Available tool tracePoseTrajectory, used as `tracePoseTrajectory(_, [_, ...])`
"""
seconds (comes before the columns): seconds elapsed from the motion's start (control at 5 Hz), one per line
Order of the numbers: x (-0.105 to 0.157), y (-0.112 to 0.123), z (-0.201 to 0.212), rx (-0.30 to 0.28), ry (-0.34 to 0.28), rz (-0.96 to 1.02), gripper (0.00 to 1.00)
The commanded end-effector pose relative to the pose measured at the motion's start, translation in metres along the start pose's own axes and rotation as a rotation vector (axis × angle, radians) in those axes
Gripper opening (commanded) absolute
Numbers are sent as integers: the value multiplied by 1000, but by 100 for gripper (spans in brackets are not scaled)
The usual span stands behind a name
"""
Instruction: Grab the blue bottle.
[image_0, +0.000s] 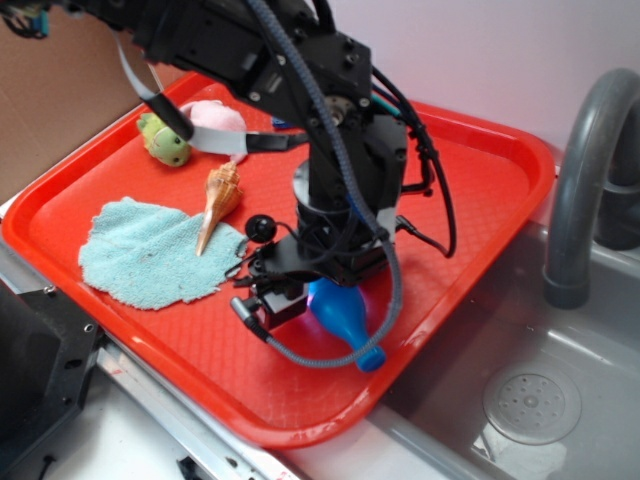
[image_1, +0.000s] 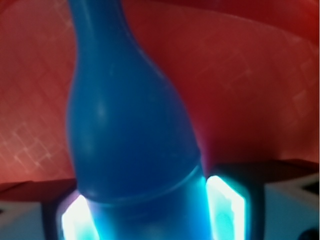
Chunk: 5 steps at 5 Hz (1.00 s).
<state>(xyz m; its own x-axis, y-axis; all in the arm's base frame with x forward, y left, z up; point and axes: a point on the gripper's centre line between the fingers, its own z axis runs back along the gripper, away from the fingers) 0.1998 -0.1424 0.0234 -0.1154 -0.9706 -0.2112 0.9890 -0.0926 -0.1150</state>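
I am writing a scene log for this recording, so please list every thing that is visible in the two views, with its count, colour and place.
blue bottle: one, bright blue, lying on the near right part of the tray, wide body between the fingers, neck pointing toward the sink.
tray: one, red, on the counter beside the sink.
cloth: one, light teal, flat on the left part of the tray.
seashell: one, orange and cream, at the cloth's right edge.
plush toy: one, green, at the far left corner of the tray.
pink object: one, pink, right beside the plush toy.
sink: one, grey, right of the tray.
faucet: one, grey, above the sink.
gripper: one, black, lowered around the bottle's body and gripping it.
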Motion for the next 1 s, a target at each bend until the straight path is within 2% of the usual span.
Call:
tracePoseTrajectory(0.0, [-79, -2, 93, -104, -234, 483, 0])
tracePoseTrajectory(0.2, [-112, -23, 135, -162, -258, 727, 0])
tracePoseTrajectory(0.4, [-142, -59, 168, -133, -253, 987, 0])
tracePoseTrajectory(0.6, [-149, -82, 185, -50, -279, 1250, 0])
tracePoseTrajectory(0.8, [-133, -77, 187, -88, -257, 1483, 0])
